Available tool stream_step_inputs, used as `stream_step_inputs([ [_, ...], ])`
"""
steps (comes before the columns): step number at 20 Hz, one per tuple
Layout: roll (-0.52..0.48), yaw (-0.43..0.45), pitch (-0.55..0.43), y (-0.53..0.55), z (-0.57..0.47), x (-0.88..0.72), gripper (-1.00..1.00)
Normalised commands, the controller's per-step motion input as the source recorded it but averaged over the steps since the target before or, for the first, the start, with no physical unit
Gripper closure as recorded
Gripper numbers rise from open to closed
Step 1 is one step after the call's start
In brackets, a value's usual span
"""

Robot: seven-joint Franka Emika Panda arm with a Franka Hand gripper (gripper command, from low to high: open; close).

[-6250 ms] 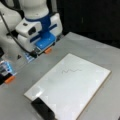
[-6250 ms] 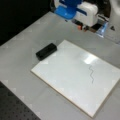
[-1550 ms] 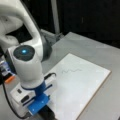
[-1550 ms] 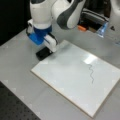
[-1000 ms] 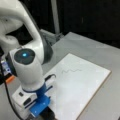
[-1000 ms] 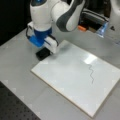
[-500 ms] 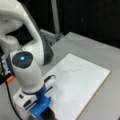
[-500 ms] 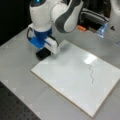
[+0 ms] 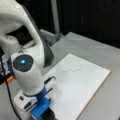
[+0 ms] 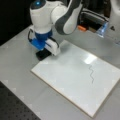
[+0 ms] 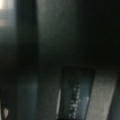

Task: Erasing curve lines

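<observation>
Here, gripper (image 10: 43, 51): low over a black eraser (image 10: 43, 54) beside the white board (image 10: 72, 75); grip cannot be told.
Curve lines (image 10: 91, 73): intact, well apart.

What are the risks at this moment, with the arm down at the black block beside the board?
The gripper sits on the black eraser at the white board edge; a shallow grip may slip. The curve lines lie far across the board, untouched, so the long sweep could push the board on the table.
</observation>
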Motion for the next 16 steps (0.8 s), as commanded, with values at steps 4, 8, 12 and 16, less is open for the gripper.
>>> stream_step_inputs([
  [4, 0.051, 0.002, -0.09, -0.07, -0.07, -0.04, 1.0],
  [8, 0.056, -0.003, -0.096, -0.06, -0.06, -0.04, 1.0],
  [12, 0.058, -0.013, -0.105, -0.02, -0.07, -0.05, 1.0],
  [16, 0.045, -0.037, -0.127, 0.01, -0.09, -0.05, 1.0],
])
